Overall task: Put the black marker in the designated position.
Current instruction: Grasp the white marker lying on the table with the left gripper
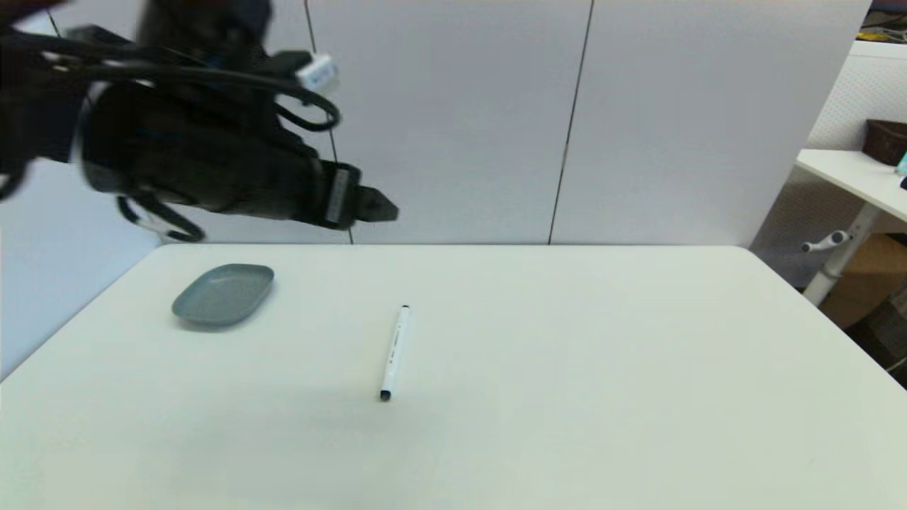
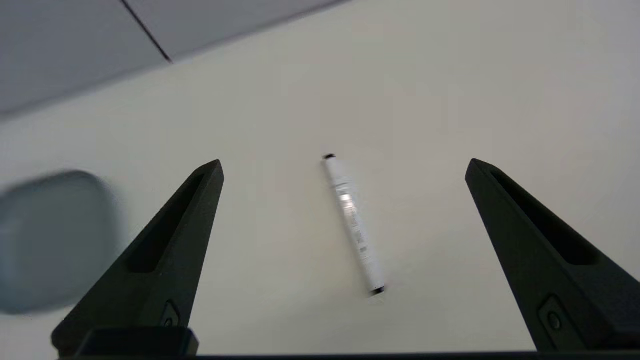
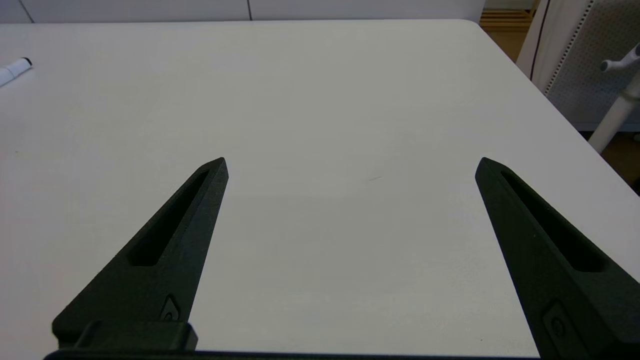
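Note:
The black marker [image 1: 395, 352], a slim white pen with black ends, lies flat near the middle of the white table [image 1: 567, 368], its length running roughly front to back. A grey oval dish [image 1: 223, 294] sits at the back left, well apart from it. My left gripper [image 1: 379, 205] hangs high above the table's back left. In the left wrist view it is open [image 2: 345, 167], with the marker [image 2: 352, 223] on the table far below between its fingers and the dish [image 2: 50, 240] off to one side. My right gripper [image 3: 351, 165] is open and holds nothing; one end of the marker [image 3: 12, 70] shows far off.
Grey partition panels [image 1: 460, 120] stand behind the table's back edge. To the right, beyond the table, are another white table [image 1: 857, 177] and a cardboard box [image 1: 868, 280]. The right arm is outside the head view.

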